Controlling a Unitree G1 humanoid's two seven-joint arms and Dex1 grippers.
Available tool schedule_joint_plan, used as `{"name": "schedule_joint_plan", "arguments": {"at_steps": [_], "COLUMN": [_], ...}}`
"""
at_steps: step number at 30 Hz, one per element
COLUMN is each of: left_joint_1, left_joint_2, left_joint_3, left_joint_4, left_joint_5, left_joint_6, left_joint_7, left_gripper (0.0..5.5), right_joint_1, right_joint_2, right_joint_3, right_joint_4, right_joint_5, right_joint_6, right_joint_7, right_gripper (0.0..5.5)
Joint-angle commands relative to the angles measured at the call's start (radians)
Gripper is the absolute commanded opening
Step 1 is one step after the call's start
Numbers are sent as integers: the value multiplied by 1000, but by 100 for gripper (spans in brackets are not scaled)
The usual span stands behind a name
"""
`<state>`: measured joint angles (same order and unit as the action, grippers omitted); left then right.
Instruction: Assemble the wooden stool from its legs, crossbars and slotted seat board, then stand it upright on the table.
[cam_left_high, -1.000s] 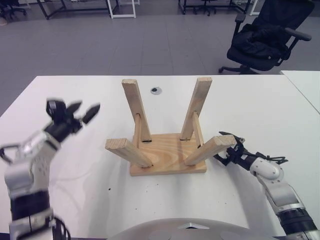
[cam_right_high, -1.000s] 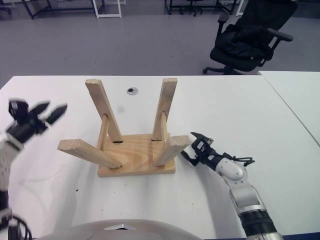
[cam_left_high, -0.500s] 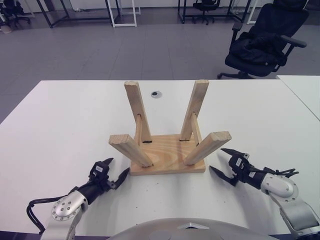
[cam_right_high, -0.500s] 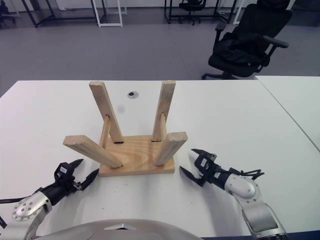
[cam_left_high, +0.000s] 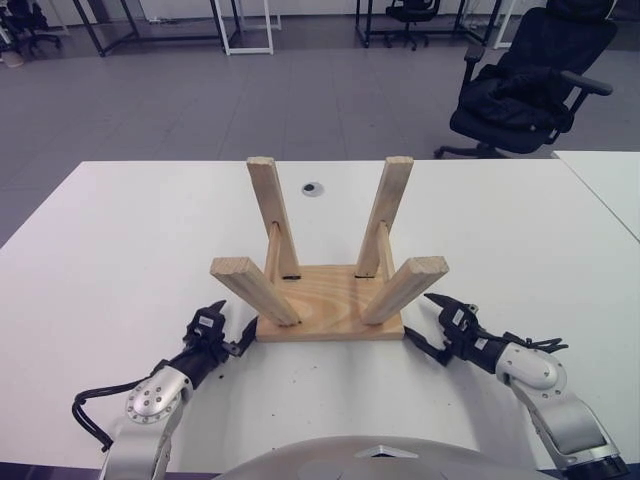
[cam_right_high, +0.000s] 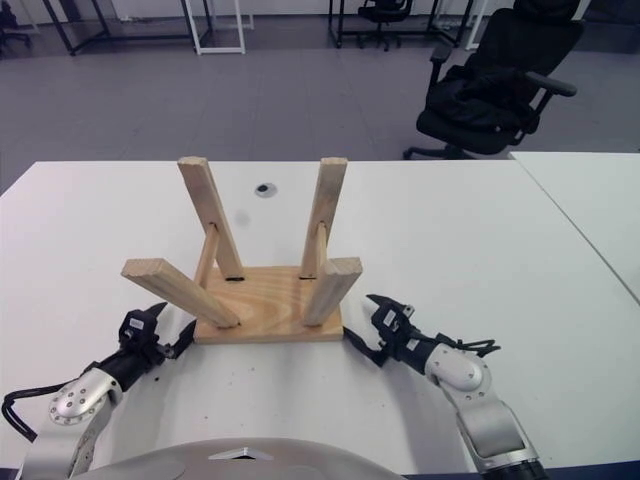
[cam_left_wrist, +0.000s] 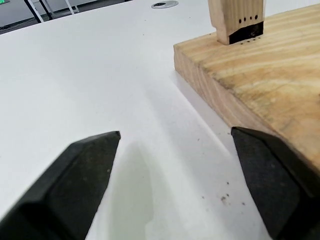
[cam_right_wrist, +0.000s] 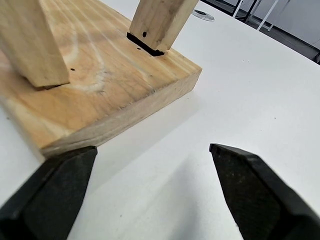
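Note:
The wooden stool lies upside down on the white table (cam_left_high: 120, 250). Its seat board (cam_left_high: 330, 305) is flat on the table and its legs (cam_left_high: 272, 215) point up and splay outward, with crossbars between the front and back legs. My left gripper (cam_left_high: 228, 330) rests low on the table at the board's front left corner, open, and in the left wrist view its fingertips (cam_left_wrist: 95, 150) straddle bare table beside the board edge (cam_left_wrist: 260, 85). At the front right corner my right gripper (cam_left_high: 425, 322) is open too, with the board corner (cam_right_wrist: 100, 85) just ahead of its fingers (cam_right_wrist: 240, 170).
A round cable grommet (cam_left_high: 313, 186) sits in the table behind the stool. A black office chair (cam_left_high: 530, 80) stands on the floor beyond the far right edge, next to another white table (cam_left_high: 610, 180). Dark specks dot the table in front of the board.
My left arm came down from high at the left to the board's front left corner. My right gripper left the front right leg, dropped to the table and edged toward the board.

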<state>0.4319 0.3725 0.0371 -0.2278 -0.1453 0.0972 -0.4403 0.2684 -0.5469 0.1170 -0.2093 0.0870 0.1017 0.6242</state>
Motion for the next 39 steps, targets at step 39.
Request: {"name": "schedule_joint_plan", "arguments": {"at_steps": [39], "left_joint_1": [79], "left_joint_2": [664], "left_joint_3": [233], "left_joint_4": [-342], "left_joint_5": [-329], "left_joint_6": [393], "left_joint_7": [-556], "left_gripper": [409], "right_joint_1": [-128], "right_joint_2": [-419], "right_joint_3": [-197], "right_joint_4": [-243], "right_joint_5": [367], "right_joint_6": [319], "right_joint_7": [501], "right_gripper": [423]}}
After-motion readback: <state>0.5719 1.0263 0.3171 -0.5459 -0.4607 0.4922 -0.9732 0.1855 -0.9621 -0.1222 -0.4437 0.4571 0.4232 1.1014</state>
